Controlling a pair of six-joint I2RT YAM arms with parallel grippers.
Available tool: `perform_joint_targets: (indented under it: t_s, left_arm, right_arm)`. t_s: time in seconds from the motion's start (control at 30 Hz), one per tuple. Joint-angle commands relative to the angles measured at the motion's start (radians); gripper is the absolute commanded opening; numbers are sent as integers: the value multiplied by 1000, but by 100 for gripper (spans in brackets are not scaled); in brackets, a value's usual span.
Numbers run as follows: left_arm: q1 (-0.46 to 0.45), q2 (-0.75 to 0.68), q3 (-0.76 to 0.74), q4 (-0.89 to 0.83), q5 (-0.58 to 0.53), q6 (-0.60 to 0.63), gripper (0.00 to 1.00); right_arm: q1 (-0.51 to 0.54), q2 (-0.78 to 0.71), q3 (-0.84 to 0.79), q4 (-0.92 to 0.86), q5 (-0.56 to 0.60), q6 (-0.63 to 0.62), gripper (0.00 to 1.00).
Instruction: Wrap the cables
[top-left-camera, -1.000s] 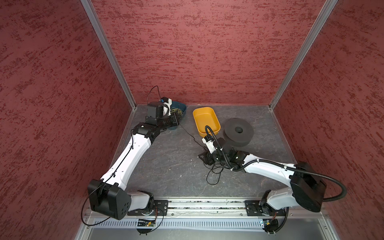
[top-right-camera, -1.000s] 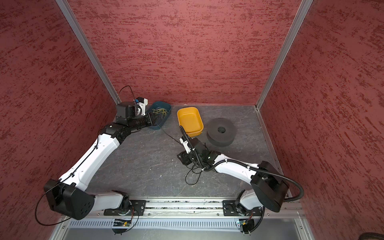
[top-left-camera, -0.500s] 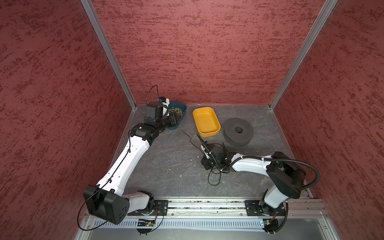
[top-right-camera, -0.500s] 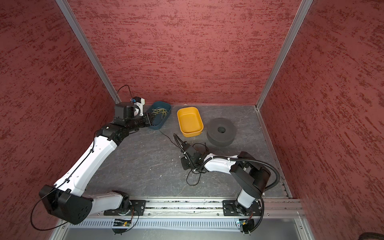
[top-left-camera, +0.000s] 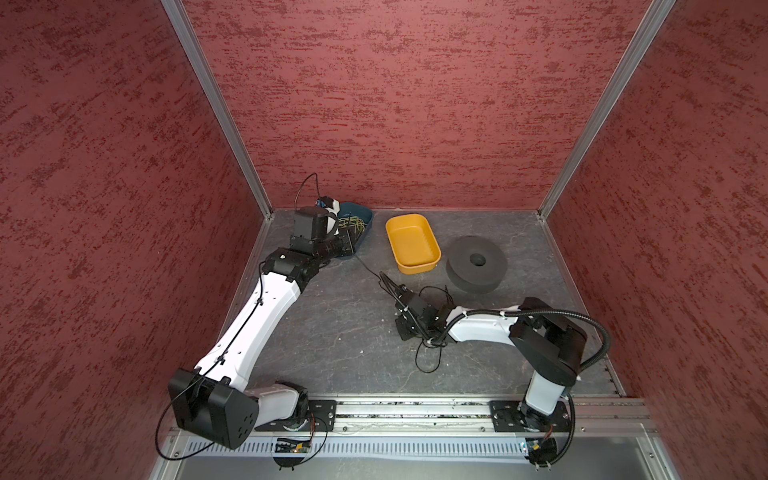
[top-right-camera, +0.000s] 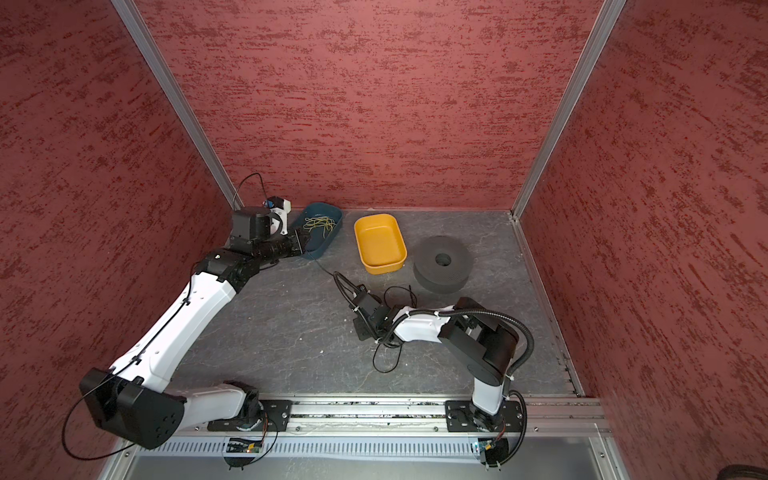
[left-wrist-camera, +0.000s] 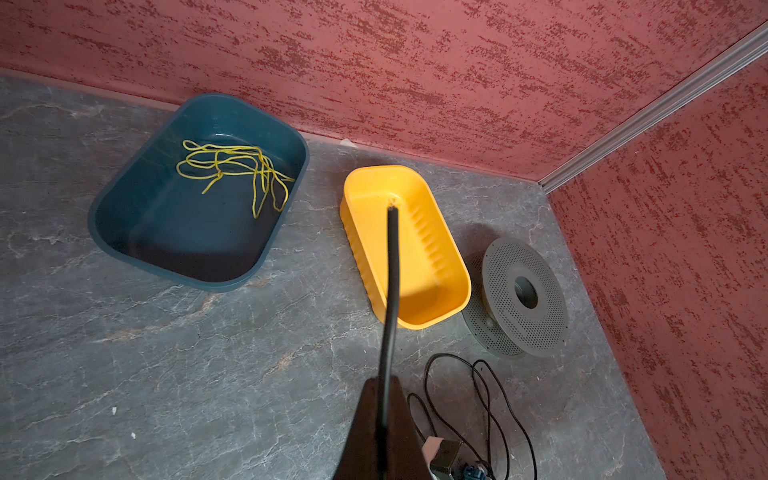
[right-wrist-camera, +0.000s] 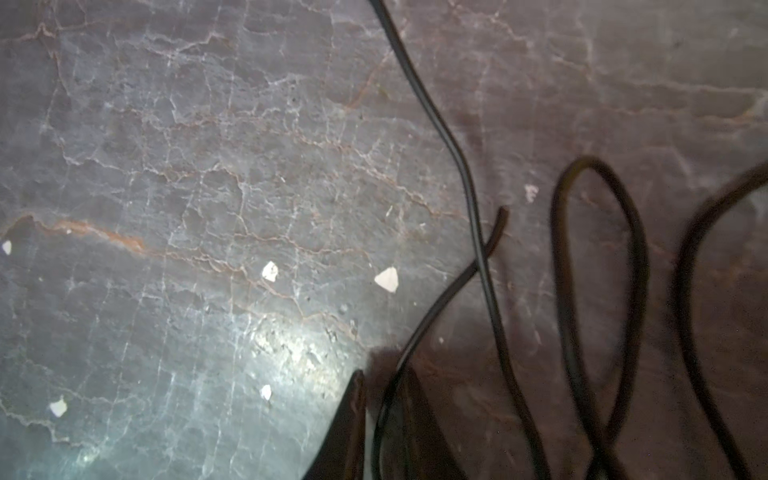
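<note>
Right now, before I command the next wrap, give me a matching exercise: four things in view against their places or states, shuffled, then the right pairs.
Things:
1. blue tray
2. yellow tray
3. spool
4. left end effector

Places or states:
A. shut on the black cable, near one end
B. lies flat, centre hole up
C. holds the yellow-green strands
D. sits between the blue tray and the spool

Pairs: 1-C, 2-D, 3-B, 4-A
</note>
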Motion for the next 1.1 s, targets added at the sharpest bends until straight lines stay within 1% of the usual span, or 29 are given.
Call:
perform_joint_targets:
  t_s: [0.0, 0.07, 0.13, 0.17, 0.2, 0.23, 0.27, 0.37, 0.4, 0.5, 0.67, 0.8, 0.87, 0.93, 1.0, 1.07]
  left_arm:
    - [1, -9, 2, -9, -19, 19, 0]
    - [3, -18, 5, -16, -30, 23, 0]
    - [5, -27, 3, -18, -35, 24, 0]
    - [5, -30, 3, -18, -33, 22, 0]
    - [5, -30, 0, -19, -32, 21, 0]
    - [5, -30, 1, -19, -32, 18, 0]
    - [5, -29, -1, -20, -31, 18, 0]
    - [5, -27, -13, -16, -24, 14, 0]
    - [5, -27, -16, -14, -23, 13, 0]
    - [5, -26, -27, -15, -19, 14, 0]
    - [10, -34, -57, -16, -29, 16, 0]
    - [13, -39, -81, -10, -31, 14, 0]
    - [14, -34, -81, -13, -24, 13, 0]
    - [13, -31, -81, -10, -19, 10, 0]
    - [11, -29, -83, -7, -19, 8, 0]
    - [11, -26, -83, -6, -18, 8, 0]
  right_arm:
    - [7, -58, -20, -9, 63, -4, 0]
    - [6, -161, -66, 39, 48, -24, 0]
    - [6, -255, -101, 91, -13, -58, 0]
    - [7, -297, -113, 114, -57, -77, 7]
    - [7, -323, -116, 121, -82, -90, 27]
    - [7, -333, -108, 108, -103, -103, 42]
    - [6, -360, -92, 81, -109, -110, 49]
    - [5, -419, -105, 43, -103, -105, 65]
    - [5, -446, -124, 43, -91, -94, 68]
    - [-10, -542, -195, 24, -43, -31, 71]
    - [-51, -668, -274, -123, 97, 129, 68]
    - [-87, -773, -349, -213, 158, 250, 66]
    - [-106, -814, -374, -261, 161, 303, 66]
    - [-132, -845, -413, -269, 130, 339, 66]
    - [-158, -859, -448, -254, 108, 362, 65]
    - [-189, -861, -489, -199, 66, 365, 65]
